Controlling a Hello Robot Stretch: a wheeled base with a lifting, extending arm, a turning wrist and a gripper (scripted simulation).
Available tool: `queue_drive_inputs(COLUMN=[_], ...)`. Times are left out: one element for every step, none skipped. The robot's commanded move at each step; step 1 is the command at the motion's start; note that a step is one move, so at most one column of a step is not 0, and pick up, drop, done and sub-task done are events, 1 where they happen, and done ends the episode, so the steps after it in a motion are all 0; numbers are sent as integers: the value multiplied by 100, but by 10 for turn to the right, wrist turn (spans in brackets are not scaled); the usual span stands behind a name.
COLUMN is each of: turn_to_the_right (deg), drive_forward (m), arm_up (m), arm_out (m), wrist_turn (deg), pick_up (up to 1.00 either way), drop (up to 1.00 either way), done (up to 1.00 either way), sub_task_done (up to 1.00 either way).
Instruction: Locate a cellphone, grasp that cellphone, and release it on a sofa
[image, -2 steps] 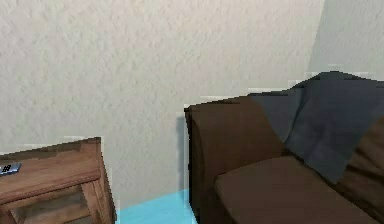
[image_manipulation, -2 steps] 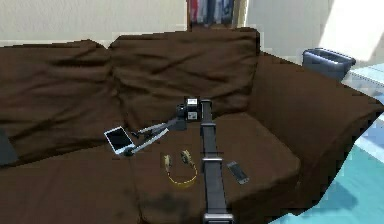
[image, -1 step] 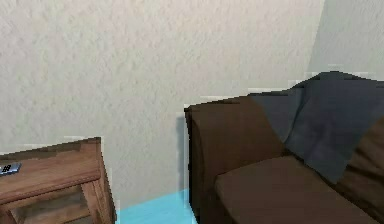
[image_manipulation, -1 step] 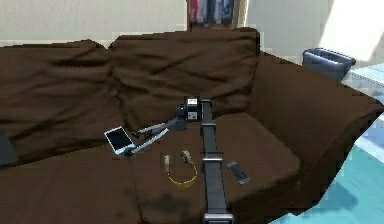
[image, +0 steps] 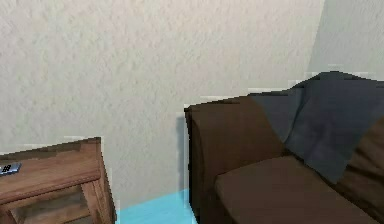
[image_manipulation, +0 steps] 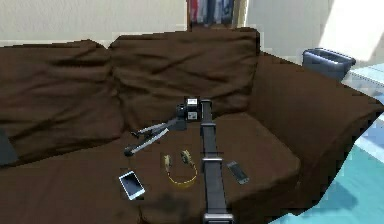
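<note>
Cellphone (image_manipulation: 130, 184) lies flat on the sofa (image_manipulation: 180, 65) seat, near its front edge, so the drop looks done. You can't tell if the gripper (image_manipulation: 138, 146) has its fingers apart or together, or holds anything. Lift up off the sofa before you pull back. Yellow headphones and a small dark thing (image_manipulation: 238, 172) lie on the seat too; don't drag over them.

Sofa (image_manipulation: 60, 90) in creased matt brown upholstery (its throw (image: 330, 115) grey cloth), table (image: 55, 168) grainy wood
</note>
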Motion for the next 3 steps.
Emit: queue_drive_inputs(turn_to_the_right=[0, 0, 0], drive_forward=[0, 0, 0], arm_up=[10, 0, 0], arm_out=[0, -8, 0], wrist_turn=[0, 0, 0], pick_up=[0, 0, 0], drop=[0, 0, 0], done=[0, 0, 100], sub_task_done=[0, 0, 0])
